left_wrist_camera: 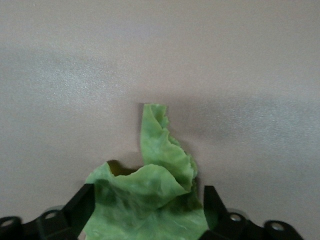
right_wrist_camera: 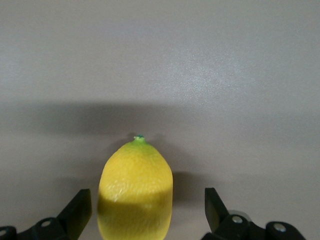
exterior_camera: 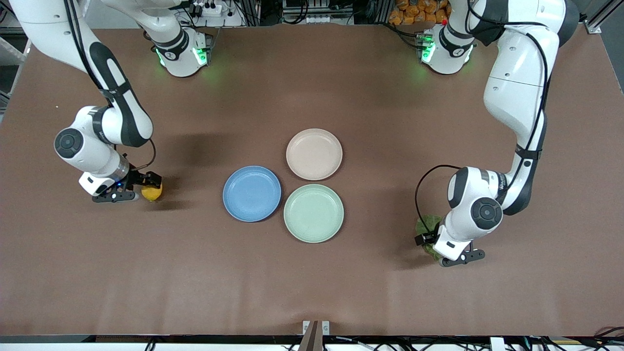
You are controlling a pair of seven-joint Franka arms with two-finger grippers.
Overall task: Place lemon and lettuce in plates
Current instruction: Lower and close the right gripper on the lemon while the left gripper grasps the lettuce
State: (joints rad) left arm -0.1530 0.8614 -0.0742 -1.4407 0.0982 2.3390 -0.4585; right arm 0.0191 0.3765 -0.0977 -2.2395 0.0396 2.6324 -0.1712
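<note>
The yellow lemon [exterior_camera: 152,193] lies on the brown table toward the right arm's end. My right gripper [exterior_camera: 146,187] is low over it and open. In the right wrist view the lemon [right_wrist_camera: 135,192] sits between the two black fingers [right_wrist_camera: 79,212] with gaps on both sides. The green lettuce leaf [exterior_camera: 427,225] lies toward the left arm's end, partly hidden under my left gripper [exterior_camera: 430,242]. In the left wrist view the lettuce [left_wrist_camera: 150,200] fills the space between the open fingers [left_wrist_camera: 80,207]. The blue plate [exterior_camera: 252,193] and the beige-pink plate [exterior_camera: 314,154] sit mid-table.
A pale mint-green plate [exterior_camera: 314,213] sits beside the blue plate, nearer to the front camera than the beige-pink one. The three plates touch or nearly touch in a cluster. Bare brown table [exterior_camera: 312,282] lies between each gripper and the plates.
</note>
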